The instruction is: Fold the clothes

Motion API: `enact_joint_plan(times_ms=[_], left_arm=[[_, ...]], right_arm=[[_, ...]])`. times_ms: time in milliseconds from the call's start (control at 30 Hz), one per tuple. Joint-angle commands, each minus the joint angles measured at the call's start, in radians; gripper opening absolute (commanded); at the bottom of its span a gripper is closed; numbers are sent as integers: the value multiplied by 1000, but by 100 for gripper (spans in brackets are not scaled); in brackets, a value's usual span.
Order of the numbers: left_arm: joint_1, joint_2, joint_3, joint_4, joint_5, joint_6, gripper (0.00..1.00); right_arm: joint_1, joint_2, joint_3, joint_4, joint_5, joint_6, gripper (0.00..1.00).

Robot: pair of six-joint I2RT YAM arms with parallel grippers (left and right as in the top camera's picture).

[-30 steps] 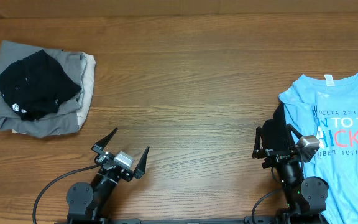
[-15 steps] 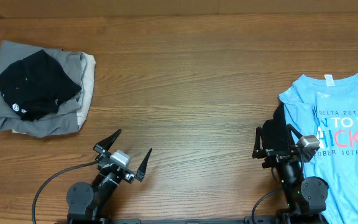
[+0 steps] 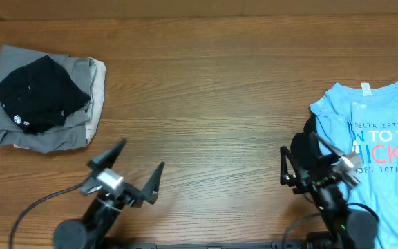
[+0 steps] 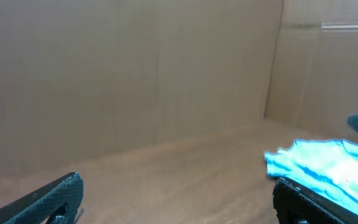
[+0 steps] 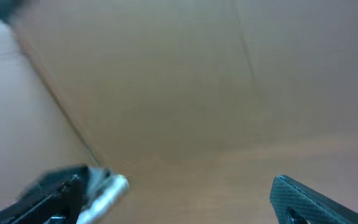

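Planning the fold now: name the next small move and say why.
Probably ease the right gripper onto the left edge of the light-blue T-shirt and draw it toward the middle of the table. The shirt lies spread, running off the right of the view, and that gripper is open, empty and beside it.

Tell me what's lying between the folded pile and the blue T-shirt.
A black cloth, against the T-shirt's left edge: in the overhead view, otherwise only bare wooden table separates the folded pile from the blue T-shirt.

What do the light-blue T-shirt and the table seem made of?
Light-blue T-shirt: soft matte knit, probably cotton; it wrinkles and bears printed lettering. Table: brown wood or wood-look laminate, judging by its plank lines and grain, slight sheen.
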State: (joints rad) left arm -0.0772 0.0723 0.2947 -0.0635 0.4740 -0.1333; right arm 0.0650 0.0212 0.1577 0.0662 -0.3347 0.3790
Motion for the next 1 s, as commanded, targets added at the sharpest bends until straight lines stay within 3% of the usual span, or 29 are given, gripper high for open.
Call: enact_joint_plan(times_ms=[0,167,367,533,600,767,967], left_arm=[[-2,117,152,-80,-36,-24,100],[-2,389,419,-263,-31,15,100],[-2,758,822,-577,-29,77,100],[-2,1005,1089,-829,-28,161,100],[-2,1070,1155,-899,-28,182,100],[-2,1140,1195,-958,77,175,100],[-2,1151,1195,-999,96,175,100]], right_arm=[[-8,37,161,5,-34,32,100],[-8,212,384,-144,-79,67,100],[-8,602,768,-629,-90,59,100],[-8,922,1069,-1041,-29,-127,100],[-9,1029,1141,-1139,22,-130,100],[-76,1246,1204,-1167,39,-113,100],[-281,1464,1206,-1107,103,-32,97]])
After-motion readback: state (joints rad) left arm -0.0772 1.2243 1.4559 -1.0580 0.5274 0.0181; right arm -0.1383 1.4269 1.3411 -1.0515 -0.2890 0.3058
